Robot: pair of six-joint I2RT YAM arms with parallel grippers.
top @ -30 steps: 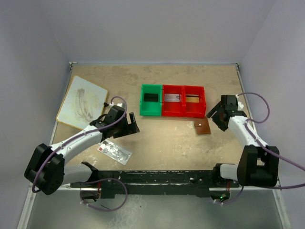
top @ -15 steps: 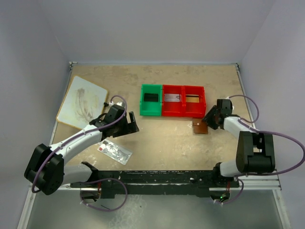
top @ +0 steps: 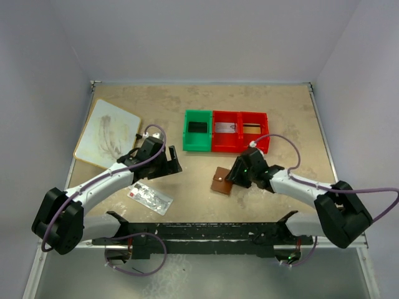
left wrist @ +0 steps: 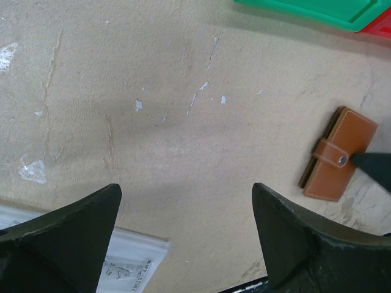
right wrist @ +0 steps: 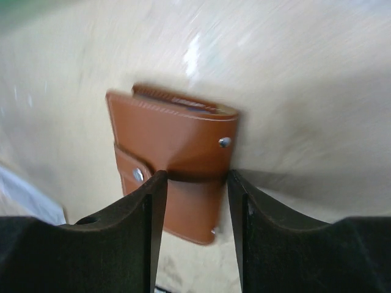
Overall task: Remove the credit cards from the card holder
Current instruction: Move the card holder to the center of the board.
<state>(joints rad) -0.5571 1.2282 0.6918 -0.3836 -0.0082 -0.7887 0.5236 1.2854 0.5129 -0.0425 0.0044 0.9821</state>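
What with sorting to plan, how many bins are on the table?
3, side by side at the far middle: green bin on the left, middle red bin, right red bin. None looks hidden.

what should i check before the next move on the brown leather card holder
1. Right gripper clamps brown leather card holder: ok, fingers press both sides.
2. Snap tab undone: not ok, looks fastened.
3. Any credit cards out: not ok, none visible.
4. Left gripper open, empty: ok.
5. Holder lifted off sandy tabletop: cannot tell.
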